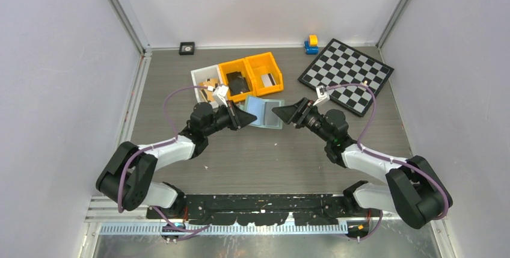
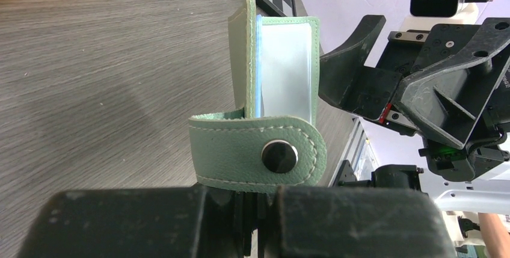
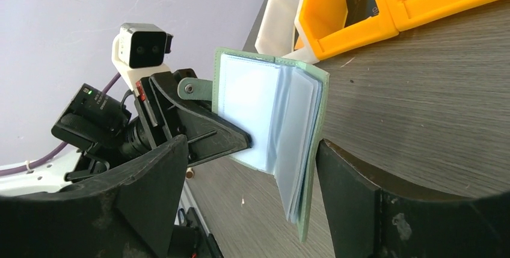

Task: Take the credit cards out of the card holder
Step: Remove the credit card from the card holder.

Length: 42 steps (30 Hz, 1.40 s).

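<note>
Card holder [image 3: 270, 113] stands open, one edge pinched in left tool [image 1: 248, 116], right tool [image 1: 278, 112] spread nearby.

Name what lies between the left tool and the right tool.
The open card holder, pinched by the left tool, facing the open right tool; the top view shows it.

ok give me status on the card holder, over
left gripper shut on card holder, one cover pinched. sleeves fanned open. right gripper open, fingers either side of the sleeves, no grip. nothing else between the arms.
</note>
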Each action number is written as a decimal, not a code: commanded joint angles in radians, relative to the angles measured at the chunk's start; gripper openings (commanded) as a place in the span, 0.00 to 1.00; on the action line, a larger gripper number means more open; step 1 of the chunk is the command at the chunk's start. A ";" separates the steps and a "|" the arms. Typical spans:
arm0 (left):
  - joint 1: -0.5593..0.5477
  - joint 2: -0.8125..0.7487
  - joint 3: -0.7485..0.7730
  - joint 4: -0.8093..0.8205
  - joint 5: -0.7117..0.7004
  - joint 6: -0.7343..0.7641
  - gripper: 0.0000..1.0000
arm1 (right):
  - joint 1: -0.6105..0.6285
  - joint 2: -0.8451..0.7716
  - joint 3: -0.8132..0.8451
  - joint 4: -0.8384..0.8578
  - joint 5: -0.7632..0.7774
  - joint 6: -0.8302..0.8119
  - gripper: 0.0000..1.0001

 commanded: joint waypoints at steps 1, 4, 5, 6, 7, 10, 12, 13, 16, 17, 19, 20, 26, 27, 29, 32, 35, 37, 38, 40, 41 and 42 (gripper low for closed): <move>0.006 -0.028 0.008 0.059 -0.002 0.005 0.00 | 0.005 -0.048 -0.010 0.031 0.041 -0.022 0.82; 0.006 -0.059 -0.019 0.037 -0.052 0.006 0.00 | 0.005 -0.055 -0.012 0.027 0.049 -0.026 0.80; 0.006 -0.071 -0.025 0.025 -0.067 0.008 0.00 | 0.005 -0.054 -0.011 0.026 0.048 -0.026 0.79; 0.006 -0.081 -0.027 0.016 -0.076 0.011 0.00 | 0.005 -0.053 -0.010 0.026 0.046 -0.027 0.77; 0.006 -0.086 -0.027 0.011 -0.080 0.013 0.00 | 0.004 -0.051 -0.009 0.025 0.044 -0.029 0.76; 0.006 -0.090 -0.027 0.012 -0.077 0.012 0.00 | 0.004 -0.046 -0.001 0.012 0.049 -0.031 0.75; 0.006 -0.092 -0.026 0.018 -0.073 0.008 0.00 | 0.005 -0.047 0.008 -0.025 0.065 -0.035 0.75; 0.006 -0.094 -0.026 0.019 -0.070 0.008 0.00 | 0.005 -0.047 0.008 -0.039 0.076 -0.035 0.75; 0.006 -0.097 -0.030 0.028 -0.065 0.007 0.00 | 0.004 -0.036 0.007 -0.046 0.089 -0.035 0.72; 0.006 -0.097 -0.030 0.031 -0.063 0.000 0.00 | 0.003 -0.032 0.014 -0.054 0.090 -0.033 0.69; 0.006 -0.098 -0.033 0.051 -0.054 -0.008 0.00 | 0.001 -0.019 0.027 -0.081 0.089 -0.029 0.62; 0.006 -0.100 -0.035 0.062 -0.051 -0.013 0.00 | 0.000 -0.012 0.029 -0.081 0.088 -0.026 0.59; 0.025 -0.167 -0.044 0.082 -0.023 -0.035 0.00 | -0.023 0.012 0.055 -0.194 0.134 -0.011 0.65; 0.026 -0.184 -0.045 0.075 -0.024 -0.035 0.00 | -0.029 0.022 0.056 -0.182 0.120 -0.003 0.67; 0.029 -0.212 -0.050 0.067 -0.032 -0.045 0.00 | -0.043 0.048 0.043 -0.121 0.085 0.029 0.72; 0.037 -0.235 -0.055 0.071 -0.031 -0.075 0.00 | -0.056 0.080 0.027 -0.045 0.048 0.059 0.79; 0.049 -0.227 -0.054 0.108 0.004 -0.118 0.00 | -0.058 0.111 0.033 -0.011 0.013 0.073 0.79; 0.055 -0.208 -0.056 0.154 0.032 -0.147 0.00 | -0.058 0.133 0.032 0.034 -0.013 0.086 0.76; 0.059 -0.198 -0.056 0.181 0.045 -0.161 0.00 | -0.058 0.144 0.032 0.060 -0.029 0.091 0.74; 0.063 -0.173 -0.055 0.216 0.061 -0.180 0.00 | -0.058 0.157 0.028 0.117 -0.065 0.101 0.72; 0.066 -0.163 -0.057 0.229 0.066 -0.189 0.00 | -0.058 0.159 0.023 0.141 -0.074 0.107 0.72; 0.070 -0.154 -0.058 0.242 0.071 -0.197 0.00 | -0.058 0.157 0.019 0.158 -0.077 0.109 0.71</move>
